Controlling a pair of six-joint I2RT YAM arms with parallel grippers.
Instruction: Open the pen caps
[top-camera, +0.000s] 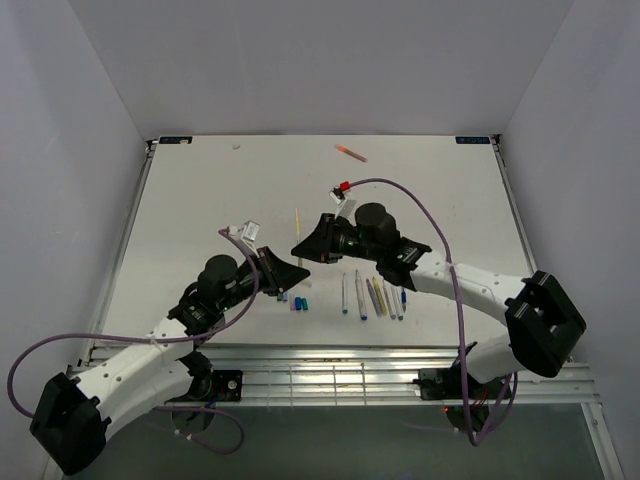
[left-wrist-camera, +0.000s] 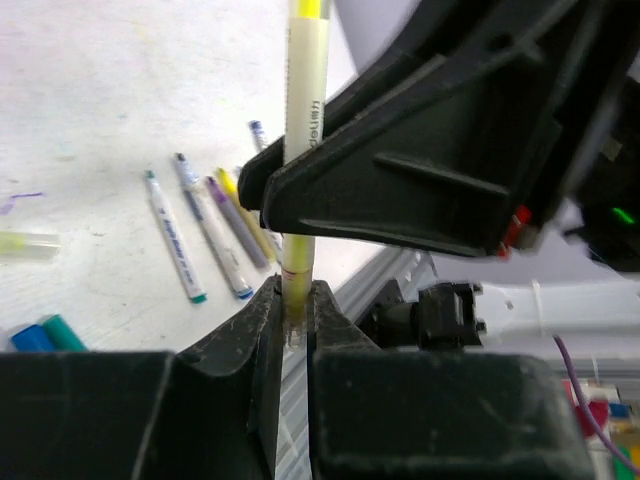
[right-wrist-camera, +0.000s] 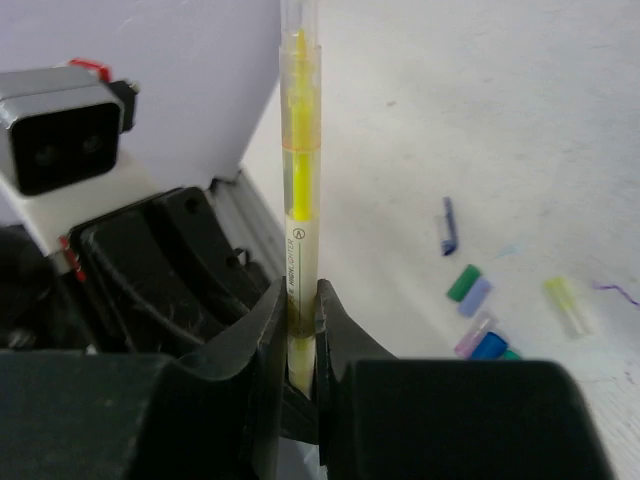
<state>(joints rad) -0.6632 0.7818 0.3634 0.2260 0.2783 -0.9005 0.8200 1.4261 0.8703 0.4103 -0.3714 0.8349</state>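
- A white worktop (top-camera: 200, 200) is sitting inside plain white walls (top-camera: 320, 60), and faint ink scribbles are showing on it in the wrist views.
- The left gripper (left-wrist-camera: 297, 318) is pressing its fingers together on the lower end of a slim, pale yellow translucent plastic highlighter pen (right-wrist-camera: 300, 190). The pen is hanging in the air above the near middle of the worktop, not lying on it.
- The right gripper (right-wrist-camera: 300, 325) is pinching the same pen further along its barrel, just beside the left gripper, and the pen's far end is sticking out past it.
- The views are not showing whether the end in the left gripper is a cap or bare barrel.
- Loose short plastic caps (right-wrist-camera: 463, 283) in green, lilac, blue and pale yellow are lying below the held pen.
- A row of thin marker pens (top-camera: 372, 295) is lying just to the right of the caps, and an orange pen (top-camera: 351, 152) is lying well apart near the far edge.
- Risk, as a judgement: if the pull is running off the pen's axis, the thin barrel is likely to bend or twist out of one pinch.
- Risk: if neither grip is sitting on a cap, the pads are only going to slide along smooth plastic.
- Risk: a cap coming free suddenly could jerk the arms apart, drop it among the loose caps or send it rolling.
- Risk: with the two grippers working this close together, a small misalignment could knock them against each other.
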